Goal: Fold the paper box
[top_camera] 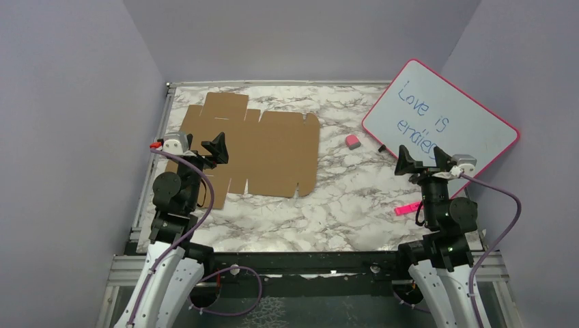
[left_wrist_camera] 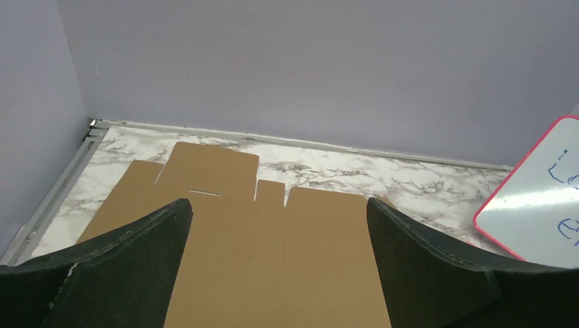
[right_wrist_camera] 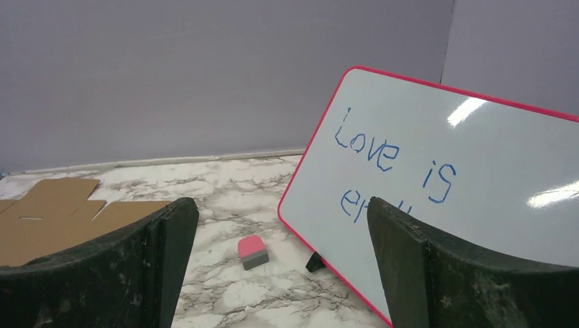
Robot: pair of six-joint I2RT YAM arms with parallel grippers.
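Observation:
The paper box [top_camera: 273, 147] is a flat brown die-cut cardboard sheet with flaps and slits, lying on the back left of the marble table. My left gripper [top_camera: 208, 154] is open and empty, held above the sheet's left part. In the left wrist view the sheet [left_wrist_camera: 307, 260] fills the gap between my open left gripper [left_wrist_camera: 278, 205] fingers. My right gripper [top_camera: 423, 160] is open and empty on the right, far from the sheet. In the right wrist view the right gripper [right_wrist_camera: 281, 205] faces the whiteboard, and the sheet [right_wrist_camera: 48, 219] shows at far left.
A pink-rimmed whiteboard [top_camera: 440, 119] with blue writing leans at the back right; it also shows in the right wrist view [right_wrist_camera: 423, 184]. A pink-and-grey eraser [top_camera: 352, 141] and a small black piece [top_camera: 382, 147] lie near it. A pink marker [top_camera: 407, 208] lies by the right arm.

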